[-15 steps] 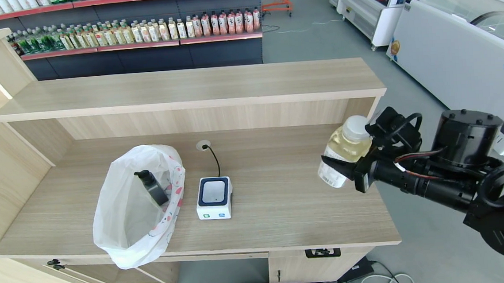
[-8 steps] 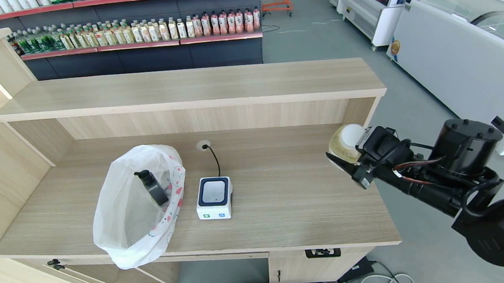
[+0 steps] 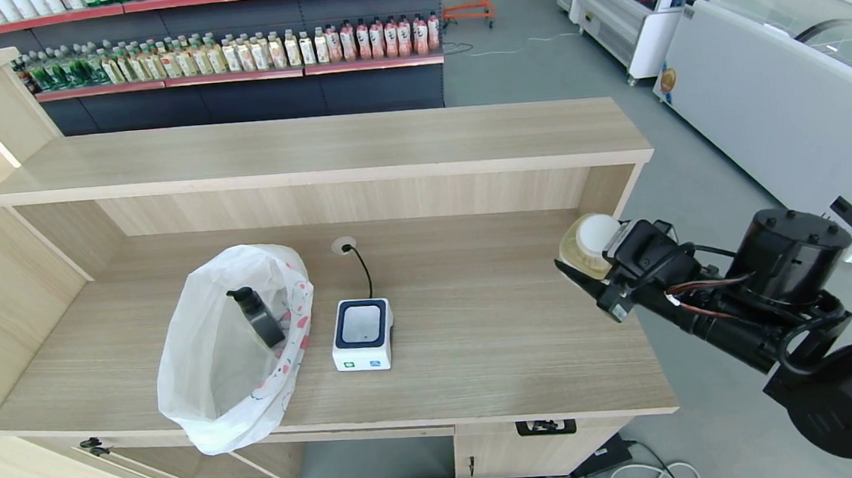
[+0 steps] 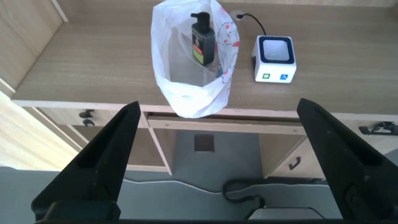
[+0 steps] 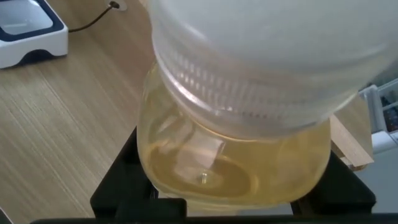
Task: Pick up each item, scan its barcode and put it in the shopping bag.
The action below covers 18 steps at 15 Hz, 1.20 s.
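Note:
My right gripper (image 3: 582, 264) is shut on a clear bottle of yellowish liquid (image 3: 575, 252) with a white cap (image 3: 596, 233), held over the counter's right end with the cap pointing up. In the right wrist view the bottle (image 5: 236, 149) sits between the black fingers (image 5: 121, 190). A white shopping bag (image 3: 224, 358) stands open at the left with a black pump bottle (image 3: 257, 316) inside. The barcode scanner (image 3: 362, 333) lies beside it. My left gripper (image 4: 217, 158) hangs open in front of the counter, facing the bag (image 4: 186, 93) and scanner (image 4: 275, 57).
The scanner's black cable (image 3: 362, 267) runs to a grommet hole at the back. A raised ledge (image 3: 315, 151) walls the counter (image 3: 478, 340) at the rear and sides. Shelves of drinks stand behind, freezers (image 3: 774, 72) to the right.
The right gripper turned the bottle from a tilt with the label showing to cap-up, and sank a little nearer the counter. The bag and scanner have not moved.

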{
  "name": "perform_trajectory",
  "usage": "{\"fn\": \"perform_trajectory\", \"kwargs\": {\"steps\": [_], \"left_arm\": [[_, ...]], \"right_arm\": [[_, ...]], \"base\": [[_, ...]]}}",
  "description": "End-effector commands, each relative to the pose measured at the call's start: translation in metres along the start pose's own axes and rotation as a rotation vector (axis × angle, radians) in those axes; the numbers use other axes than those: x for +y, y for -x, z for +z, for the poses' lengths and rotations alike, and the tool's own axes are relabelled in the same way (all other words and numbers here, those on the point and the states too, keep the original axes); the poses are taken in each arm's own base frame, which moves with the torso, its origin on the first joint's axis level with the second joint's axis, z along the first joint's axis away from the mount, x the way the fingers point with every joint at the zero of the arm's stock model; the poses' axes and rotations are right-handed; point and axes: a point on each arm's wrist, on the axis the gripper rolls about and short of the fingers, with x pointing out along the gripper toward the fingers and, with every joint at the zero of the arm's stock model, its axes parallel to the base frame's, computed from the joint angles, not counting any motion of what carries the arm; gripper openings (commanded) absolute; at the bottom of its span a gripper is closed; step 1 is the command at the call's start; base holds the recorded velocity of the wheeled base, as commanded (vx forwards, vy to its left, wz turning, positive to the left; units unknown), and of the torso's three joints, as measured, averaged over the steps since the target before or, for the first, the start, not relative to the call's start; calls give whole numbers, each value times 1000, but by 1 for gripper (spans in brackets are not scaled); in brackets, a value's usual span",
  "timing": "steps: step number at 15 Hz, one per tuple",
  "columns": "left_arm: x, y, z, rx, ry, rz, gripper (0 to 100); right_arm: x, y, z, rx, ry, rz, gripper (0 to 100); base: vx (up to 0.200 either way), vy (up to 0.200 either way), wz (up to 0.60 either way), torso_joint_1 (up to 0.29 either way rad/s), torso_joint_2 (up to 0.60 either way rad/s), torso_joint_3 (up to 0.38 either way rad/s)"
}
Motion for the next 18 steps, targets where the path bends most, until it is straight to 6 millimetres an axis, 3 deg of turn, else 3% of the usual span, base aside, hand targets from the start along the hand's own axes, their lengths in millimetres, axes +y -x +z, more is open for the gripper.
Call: {"fn": "perform_trajectory", "kwargs": {"steps": [1,9,18], "left_arm": [[0,0,0,0,0,0,100],[0,0,0,0,0,0,100],[0,0,0,0,-3,0,100]], "right_arm": [[-3,2,4,-11,3,-8,0],[-4,-6,4,-29,-5,-11,0],[7,-31,-35,-149,-36,208,0]], "base": [[0,200,0,2,2,-2],[0,200,0,1,5,2],[0,200,0,0,1,0]]}}
